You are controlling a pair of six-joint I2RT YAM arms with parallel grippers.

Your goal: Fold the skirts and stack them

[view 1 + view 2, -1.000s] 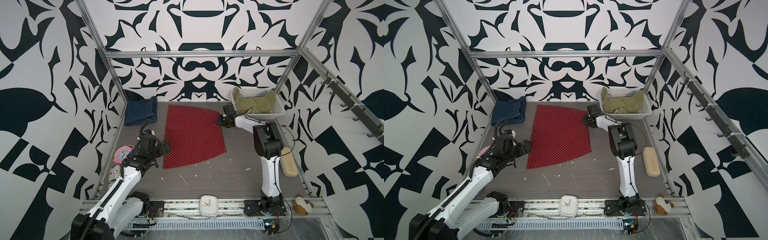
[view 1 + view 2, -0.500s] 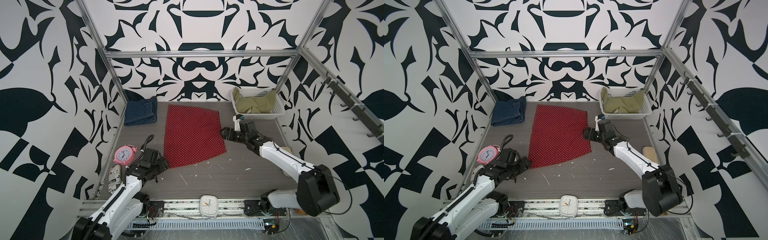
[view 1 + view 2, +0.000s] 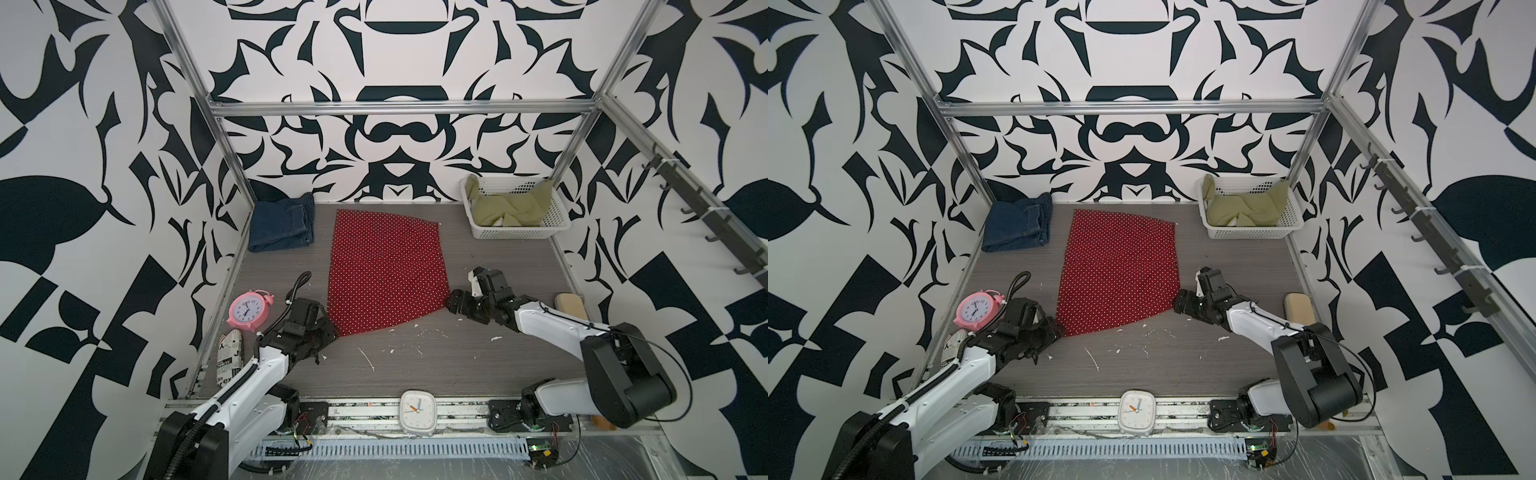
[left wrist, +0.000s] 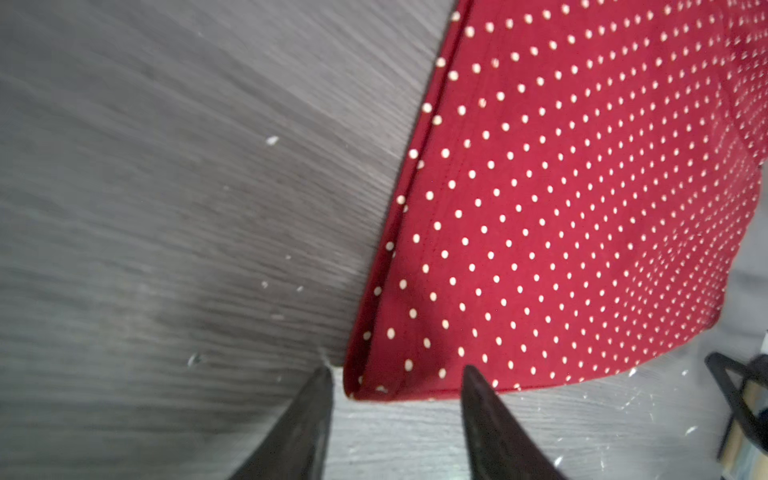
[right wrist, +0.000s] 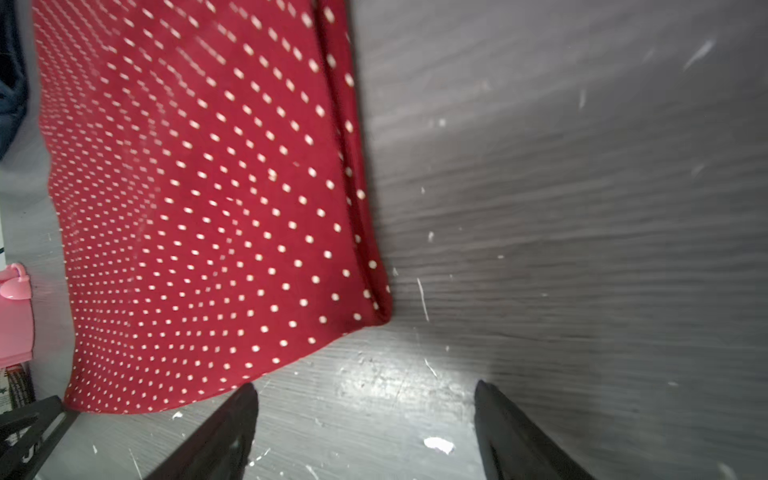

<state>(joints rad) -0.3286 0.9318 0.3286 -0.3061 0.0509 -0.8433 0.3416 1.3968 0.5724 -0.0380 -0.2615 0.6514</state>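
Red cloth sprinkled with small white dots fills the middle of the scene. The red skirt (image 3: 384,270) lies spread flat on the grey wood-grain table (image 3: 415,365), with its narrow waist toward the far wall and its wide, curved hem toward the near edge. Flat and unfolded, it looks to be the garment in hand. Both arms sit low at its two near corners, a placing that suits lifting the hem and carrying it over toward the waist.

The left gripper (image 4: 397,374) is at the near left corner. In its wrist view the dark, tapered fingers (image 4: 307,415) stand either side of that corner, moderately parted and not pinching the cloth. The hem there shows a doubled, stitched edge. The right gripper (image 5: 365,388) is just short of the near right corner. Its jaws are spread wide over bare table, and the corner lies ahead of the tips, not between them. Neither gripper holds anything.

The denim skirt (image 3: 282,224) is dark blue and thick. It lies folded into a compact block in the far left corner, probably as the base of the stack. The olive skirt (image 3: 509,205) is soft and rumpled, heaped in the white perforated basket (image 3: 519,232) at the far right, and is not yet folded. Because the red fabric is thin, a shallow pinch may catch only one layer.
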